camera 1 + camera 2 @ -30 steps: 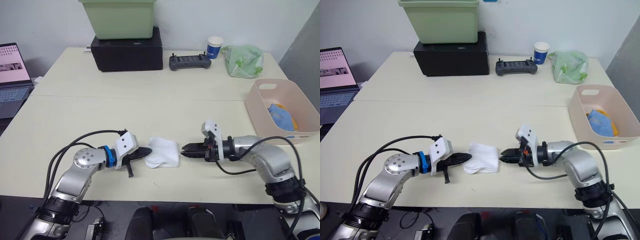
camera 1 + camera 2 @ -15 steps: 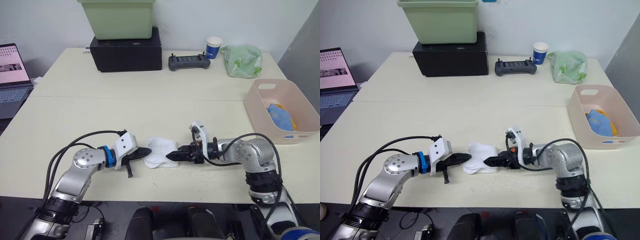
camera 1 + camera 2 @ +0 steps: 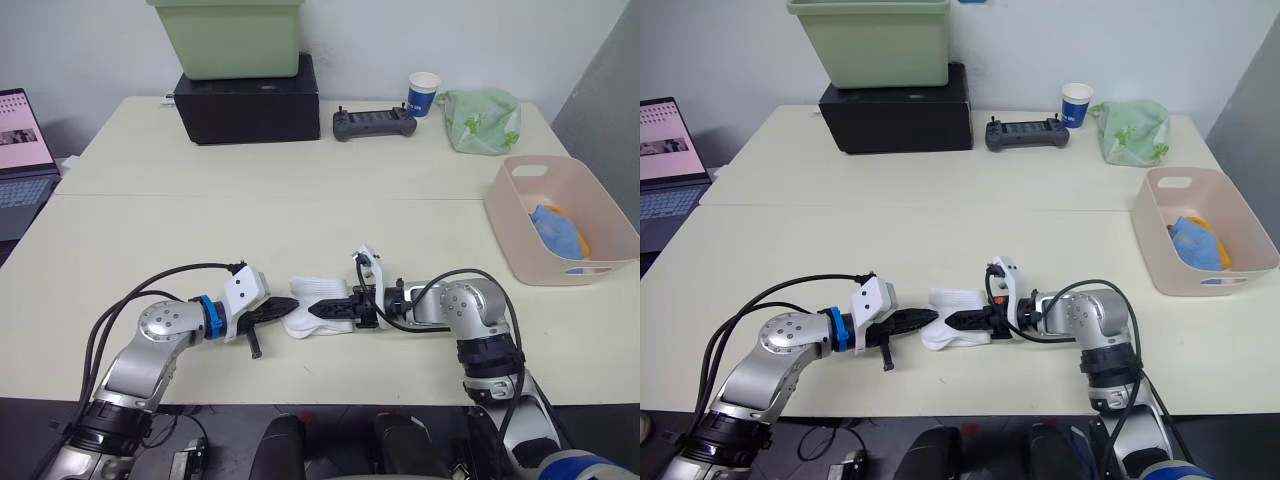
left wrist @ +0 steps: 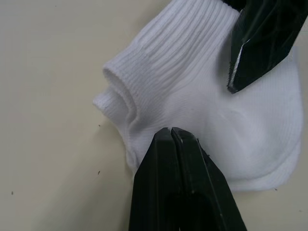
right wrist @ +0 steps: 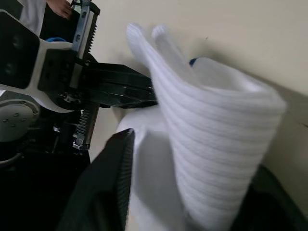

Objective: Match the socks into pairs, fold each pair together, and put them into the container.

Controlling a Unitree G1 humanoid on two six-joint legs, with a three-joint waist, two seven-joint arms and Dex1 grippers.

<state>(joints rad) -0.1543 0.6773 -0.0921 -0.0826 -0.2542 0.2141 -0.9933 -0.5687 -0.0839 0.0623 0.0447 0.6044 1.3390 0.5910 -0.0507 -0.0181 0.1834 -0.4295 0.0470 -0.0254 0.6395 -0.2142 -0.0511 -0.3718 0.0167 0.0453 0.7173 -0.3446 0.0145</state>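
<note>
Two white socks (image 3: 312,303) lie stacked near the table's front edge, their ribbed cuffs (image 4: 168,62) side by side. My left gripper (image 3: 290,304) is shut, its tips (image 4: 171,131) resting on the socks' left edge. From the right, my right gripper (image 3: 320,310) is closing on the socks' folded-up right part, with one finger (image 5: 113,178) beside the raised fold (image 5: 211,139). At the right stands the pink container (image 3: 503,215), holding a light blue sock (image 3: 556,228) and a mustard-orange one (image 3: 584,241).
At the back of the table are a black box (image 3: 248,100) with a light green bin (image 3: 228,35) on it, a black controller (image 3: 375,122), a paper cup (image 3: 423,93) and a pale green bag (image 3: 483,120). A laptop (image 3: 20,150) sits at the far left.
My right gripper has slid left into the white socks, and their right part now stands up as a fold. The left gripper has stayed at the socks' left edge.
</note>
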